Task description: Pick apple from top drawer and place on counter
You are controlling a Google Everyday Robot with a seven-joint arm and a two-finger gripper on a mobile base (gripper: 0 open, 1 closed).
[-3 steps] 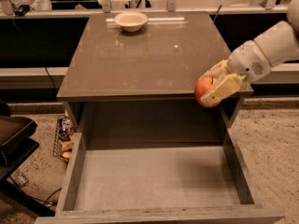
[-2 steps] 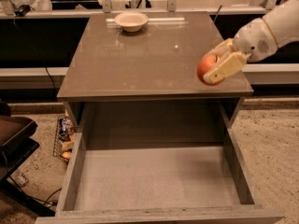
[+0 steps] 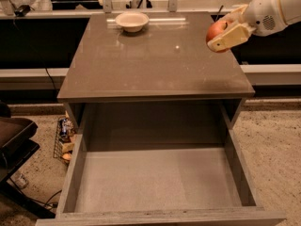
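The gripper (image 3: 222,33) comes in from the upper right and is shut on the red-orange apple (image 3: 216,31). It holds the apple in the air over the right edge of the counter (image 3: 155,60), toward the back. The top drawer (image 3: 160,182) is pulled wide open below the counter's front edge; its grey floor is bare. The white arm (image 3: 270,8) reaches back out of the picture at the top right.
A cream bowl (image 3: 132,20) sits at the back of the counter, left of centre. A dark chair base (image 3: 16,149) and a small rack of packets (image 3: 65,140) stand on the floor at the left of the drawer.
The gripper has lifted the apple up and back, from beside the counter's front right corner to above its right edge.
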